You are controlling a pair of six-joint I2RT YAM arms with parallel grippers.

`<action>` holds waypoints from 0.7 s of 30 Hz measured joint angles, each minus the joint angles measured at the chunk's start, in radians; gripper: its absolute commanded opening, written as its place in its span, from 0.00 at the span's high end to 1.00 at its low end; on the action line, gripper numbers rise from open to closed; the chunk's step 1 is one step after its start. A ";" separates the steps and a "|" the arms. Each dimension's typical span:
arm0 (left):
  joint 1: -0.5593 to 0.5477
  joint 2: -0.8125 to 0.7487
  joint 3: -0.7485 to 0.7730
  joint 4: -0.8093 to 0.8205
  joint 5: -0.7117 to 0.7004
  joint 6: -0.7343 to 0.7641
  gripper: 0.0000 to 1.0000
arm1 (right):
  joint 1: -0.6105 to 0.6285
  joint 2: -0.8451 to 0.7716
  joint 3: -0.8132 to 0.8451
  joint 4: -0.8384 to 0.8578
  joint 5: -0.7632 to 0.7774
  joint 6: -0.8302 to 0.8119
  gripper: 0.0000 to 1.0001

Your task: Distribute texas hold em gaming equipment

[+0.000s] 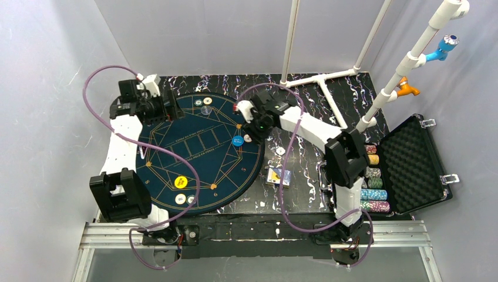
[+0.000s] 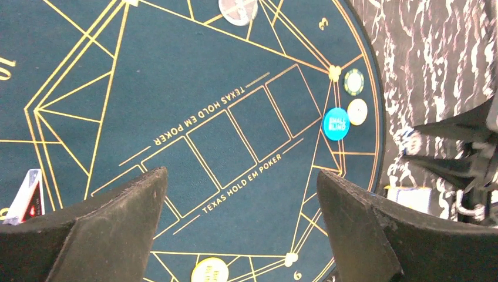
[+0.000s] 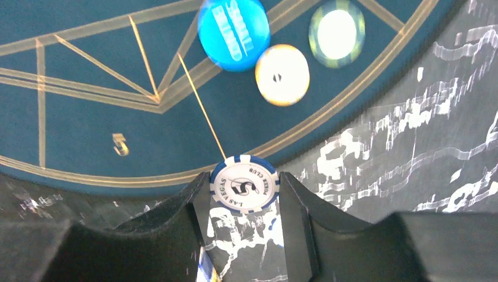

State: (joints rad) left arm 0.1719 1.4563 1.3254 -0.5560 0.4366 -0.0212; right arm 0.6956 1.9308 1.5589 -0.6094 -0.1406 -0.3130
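Observation:
A blue-and-white striped poker chip (image 3: pixel 244 183) marked 5 sits between the pads of my right gripper (image 3: pixel 244 187), which is shut on it just off the right rim of the mat. From above, that gripper (image 1: pixel 277 148) and the chip (image 1: pixel 280 151) are right of the blue button (image 1: pixel 238 141). A white chip (image 3: pixel 282 74) and a green chip (image 3: pixel 336 33) lie by the blue button (image 3: pixel 234 32). My left gripper (image 2: pixel 241 173) hangs open and empty over the mat's far left. On the mat's near side lies a yellow button (image 1: pixel 181 181). The card deck (image 1: pixel 279 176) lies on the table.
The round dark-blue mat (image 1: pixel 176 147) covers the table's left part. An open black case (image 1: pixel 411 158) at the right holds rows of chips (image 1: pixel 373 194). More chips lie at the mat's far rim (image 1: pixel 202 101) and near rim (image 1: pixel 186 200). White pipes (image 1: pixel 329 82) cross the back right.

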 measured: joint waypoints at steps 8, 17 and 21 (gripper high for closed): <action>0.167 0.075 0.089 -0.060 0.081 -0.051 0.02 | 0.185 0.267 0.369 0.023 -0.010 0.025 0.99; 0.273 0.077 0.090 -0.114 0.135 -0.053 0.02 | 0.308 0.444 0.512 0.031 -0.018 0.056 0.51; 0.286 0.077 0.090 -0.121 0.157 -0.040 0.02 | 0.312 0.449 0.516 0.031 -0.017 0.056 0.15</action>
State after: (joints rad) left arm 0.4576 1.5330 1.4155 -0.6769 0.5938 -0.0612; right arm 1.0073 2.3802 2.0747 -0.5781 -0.1577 -0.2565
